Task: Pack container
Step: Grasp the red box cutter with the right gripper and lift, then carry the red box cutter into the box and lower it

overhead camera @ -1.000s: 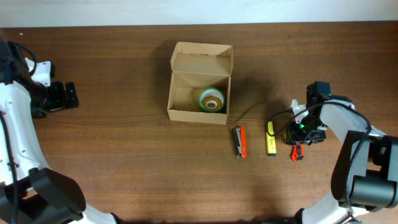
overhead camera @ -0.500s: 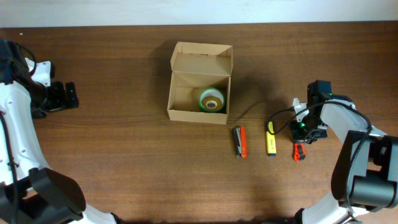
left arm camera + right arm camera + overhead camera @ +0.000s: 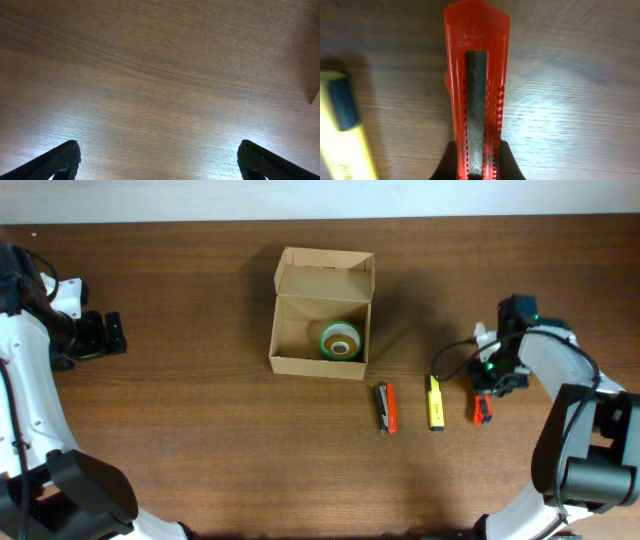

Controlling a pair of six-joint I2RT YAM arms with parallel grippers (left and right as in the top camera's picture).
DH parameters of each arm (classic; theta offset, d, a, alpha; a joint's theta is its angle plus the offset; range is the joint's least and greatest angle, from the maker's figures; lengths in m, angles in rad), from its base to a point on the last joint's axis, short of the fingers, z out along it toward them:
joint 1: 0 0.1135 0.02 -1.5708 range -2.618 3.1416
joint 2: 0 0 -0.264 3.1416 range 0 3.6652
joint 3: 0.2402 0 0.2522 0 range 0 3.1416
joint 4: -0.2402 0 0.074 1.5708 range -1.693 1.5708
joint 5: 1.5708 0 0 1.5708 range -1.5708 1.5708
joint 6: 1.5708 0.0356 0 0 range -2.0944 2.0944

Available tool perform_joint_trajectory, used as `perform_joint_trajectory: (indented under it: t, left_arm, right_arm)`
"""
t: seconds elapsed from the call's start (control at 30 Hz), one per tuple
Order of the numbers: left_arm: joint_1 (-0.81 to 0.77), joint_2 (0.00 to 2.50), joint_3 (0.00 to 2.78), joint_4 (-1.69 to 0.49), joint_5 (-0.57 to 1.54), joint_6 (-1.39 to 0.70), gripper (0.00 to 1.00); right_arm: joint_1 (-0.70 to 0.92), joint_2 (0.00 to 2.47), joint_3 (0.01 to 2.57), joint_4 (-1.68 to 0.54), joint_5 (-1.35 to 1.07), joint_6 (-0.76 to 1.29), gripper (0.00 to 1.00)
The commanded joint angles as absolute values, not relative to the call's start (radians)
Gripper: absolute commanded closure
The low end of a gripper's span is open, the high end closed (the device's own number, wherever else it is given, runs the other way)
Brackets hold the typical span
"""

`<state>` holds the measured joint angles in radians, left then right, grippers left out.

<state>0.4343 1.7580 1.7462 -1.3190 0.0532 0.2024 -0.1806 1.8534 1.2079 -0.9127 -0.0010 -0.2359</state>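
1. The container point(image 3: 322, 320) is plain matte brown cardboard, rectangular. It stands open at the middle-back of the counter point(image 3: 200, 430) with its flap lid folded up toward the far edge.
2. Inside it, toward the right wall, sits a tape roll point(image 3: 340, 340): a green ring around a pale core.
3. The counter is dark brown wood with a fine grain, glossy where the wrist lights strike it.
4. The right tool point(image 3: 477, 167) is clenched on the rear end of an orange cutter point(image 3: 476, 100). The cutter is a ribbed plastic body with a dark grey strip down its middle and a pointed front, and black pads press on both its sides.
5. Just beside the cutter lies a yellow marker point(image 3: 342, 130) with a dark blue tip, cut off by the frame edge. Seen from overhead, it lies between the held cutter and a stapler, which is orange and black.
6. The left tool point(image 3: 160, 160) is released with its jaws wide, and only its black tips show. It hangs over bare wood near the counter's left edge, well apart from the container.
7. Some things are hard to make out:
   - The embossed lettering on the held cutter is too blurred to read.
   - It is unclear whether that cutter touches the wood.

8. Open wood separates the container from the row of three things.
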Motion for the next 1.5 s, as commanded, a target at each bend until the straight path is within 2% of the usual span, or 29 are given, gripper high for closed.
perform_joint_trajectory:
  t: [0.0, 0.33, 0.67, 0.9, 1.2, 1.47]
  left_arm:
    - [0.437, 1.748, 1.745, -1.316, 0.064, 0.219, 0.00]
    - [0.437, 1.748, 1.745, -1.316, 0.064, 0.219, 0.00]
    - [0.437, 1.748, 1.745, -1.316, 0.064, 0.219, 0.00]
    - [0.437, 1.748, 1.745, -1.316, 0.064, 0.219, 0.00]
    - [0.437, 1.748, 1.745, -1.316, 0.064, 0.219, 0.00]
    - [0.437, 1.748, 1.745, -1.316, 0.064, 0.219, 0.00]
  right_arm:
    - [-0.179, 1.854, 1.317, -0.937, -0.015, -0.227, 0.96]
    - [-0.139, 1.854, 1.724, -1.187, -0.099, -0.228, 0.96]
    - [0.067, 1.855, 2.230, -1.272, -0.096, -0.346, 0.97]
    - [0.247, 1.901, 2.278, -1.248, -0.042, -0.466, 0.97]
    - [0.518, 2.085, 2.278, -1.261, 0.133, -0.694, 0.97]
    - [0.590, 2.215, 2.278, -1.286, 0.106, -0.756, 0.97]
